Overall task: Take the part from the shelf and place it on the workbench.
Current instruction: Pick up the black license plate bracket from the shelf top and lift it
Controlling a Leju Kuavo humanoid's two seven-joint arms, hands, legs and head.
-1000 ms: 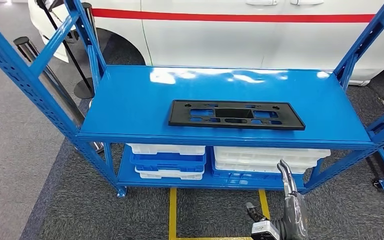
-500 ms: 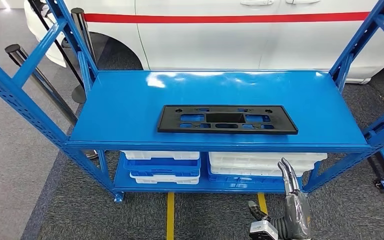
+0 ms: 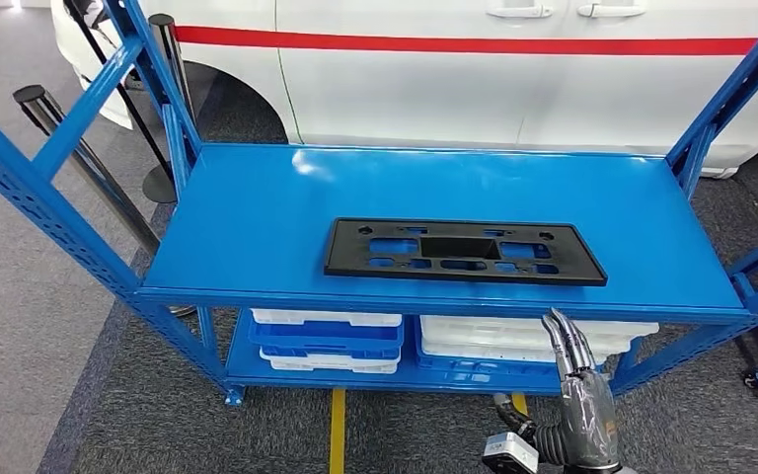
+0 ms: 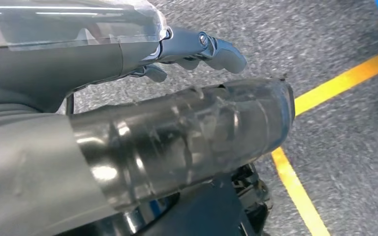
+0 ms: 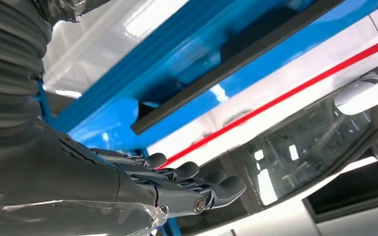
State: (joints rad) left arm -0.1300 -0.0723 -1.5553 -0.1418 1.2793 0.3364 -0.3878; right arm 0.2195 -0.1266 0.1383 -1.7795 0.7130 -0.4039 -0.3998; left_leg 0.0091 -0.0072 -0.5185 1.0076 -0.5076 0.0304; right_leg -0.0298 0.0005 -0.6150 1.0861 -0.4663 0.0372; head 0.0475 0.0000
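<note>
Empty, the right hand (image 3: 580,390) points forward and slightly up with fingers straight and close together, in front of the blue metal shelf (image 3: 257,217). Above and beyond it lies the flat black plastic part (image 3: 464,252), ungrasped. Reaching is the step; next, lift the hand to the part's near edge.

Part (image 3: 464,251) lies on shelf (image 3: 257,217), bins (image 3: 328,340) beneath.

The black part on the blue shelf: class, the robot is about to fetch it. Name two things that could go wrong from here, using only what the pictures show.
1. The black part is long, flat and lies flush on the shelf top; fingers may fail to get under it, or a one-sided grip could let it tilt and slip.
2. The right hand is in front of the shelf's front edge; moving it forward too low might knock that edge.
</note>
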